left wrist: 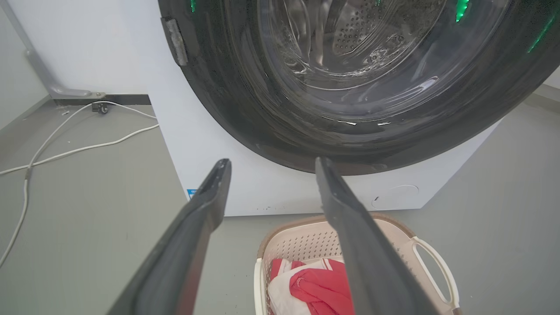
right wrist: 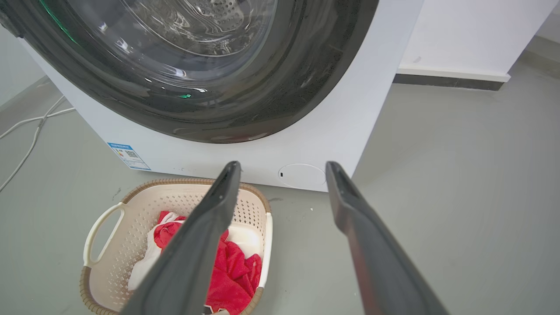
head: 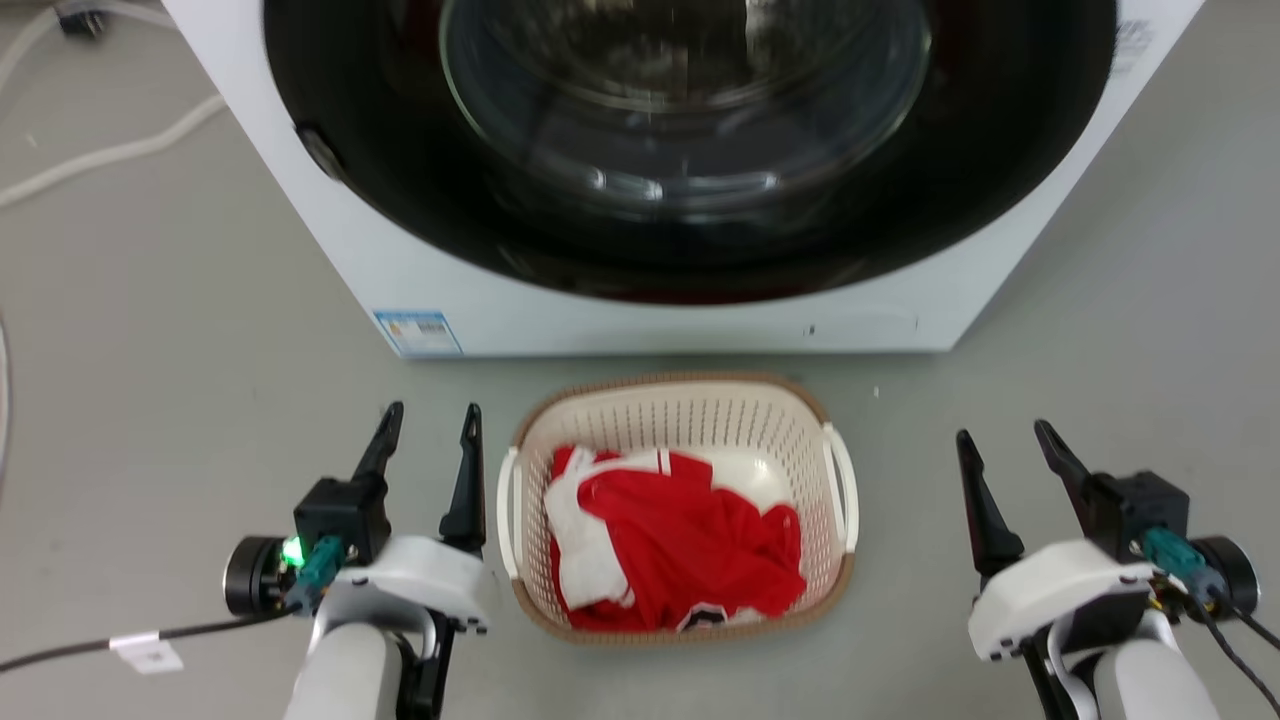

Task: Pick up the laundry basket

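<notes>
Head camera looks steeply down; low wrist cameras face the washer [left wrist: 245,183], all sharing the laundry basket [head: 690,415].

The laundry basket [head: 680,412], holding clothing [head: 690,540], is sitting on the floor [head: 150,350] before the washer [head: 640,322], between the left gripper [head: 433,410], just beside it, and the right gripper [head: 1001,430].

The grey floor [head: 180,330] carries a white front-loading washing machine [head: 650,325]. Just in front of it, near but not touching, stands the cream laundry basket [head: 680,412]. Thin white cables [head: 110,155] lie on the floor, left of the machine.
</notes>
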### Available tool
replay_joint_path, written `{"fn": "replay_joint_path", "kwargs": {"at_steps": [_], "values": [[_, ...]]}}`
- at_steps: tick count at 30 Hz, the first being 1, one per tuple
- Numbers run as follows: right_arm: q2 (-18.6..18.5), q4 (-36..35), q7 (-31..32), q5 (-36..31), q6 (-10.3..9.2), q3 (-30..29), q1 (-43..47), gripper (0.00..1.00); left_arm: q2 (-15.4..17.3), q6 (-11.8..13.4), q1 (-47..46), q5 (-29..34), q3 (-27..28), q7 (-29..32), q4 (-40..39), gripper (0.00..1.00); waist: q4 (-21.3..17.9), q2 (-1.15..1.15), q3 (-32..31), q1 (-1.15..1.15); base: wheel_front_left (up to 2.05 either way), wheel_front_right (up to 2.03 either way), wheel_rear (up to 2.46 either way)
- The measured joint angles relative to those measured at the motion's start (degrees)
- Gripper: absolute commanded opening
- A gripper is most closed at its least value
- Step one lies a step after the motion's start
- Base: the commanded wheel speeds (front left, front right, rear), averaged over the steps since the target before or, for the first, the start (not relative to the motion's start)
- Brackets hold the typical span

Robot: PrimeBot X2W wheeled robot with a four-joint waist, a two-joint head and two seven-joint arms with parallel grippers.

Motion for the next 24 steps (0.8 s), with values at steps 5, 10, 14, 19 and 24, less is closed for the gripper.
{"fn": "replay_joint_path", "kwargs": {"at_steps": [5,10,14,19,24], "values": [[0.0,4.1,-0.2,0.1,0.0,1.1,-4.7,1.0,0.2,-0.2,-4.0,0.0,0.6,0.0,3.2,1.0,-0.3,0.0,6.5,0.0,0.0,0.0,0.0],[0.0,9.2,-0.8,0.7,0.0,2.2,-9.8,1.0,0.8,-1.1,-8.4,-0.2,0.8,0.0,8.1,1.0,-0.7,0.0,13.0,0.0,0.0,0.0,0.0],[0.0,14.3,-1.2,1.3,0.0,3.4,-14.5,1.0,1.1,-1.6,-12.7,-0.3,0.4,0.0,13.7,1.0,-0.9,0.0,17.8,0.01,0.0,0.0,0.0],[0.0,21.6,-1.3,1.7,0.0,5.4,-20.6,1.0,1.8,-2.6,-18.6,-1.4,-0.1,0.0,22.1,1.0,-1.2,0.0,23.2,0.01,0.0,0.0,0.0],[0.0,28.8,-1.5,2.7,0.0,8.1,-26.0,1.0,2.0,-3.1,-24.0,-2.5,-0.5,0.0,30.0,1.0,-1.6,0.0,27.3,0.01,0.0,0.0,0.0]]}}
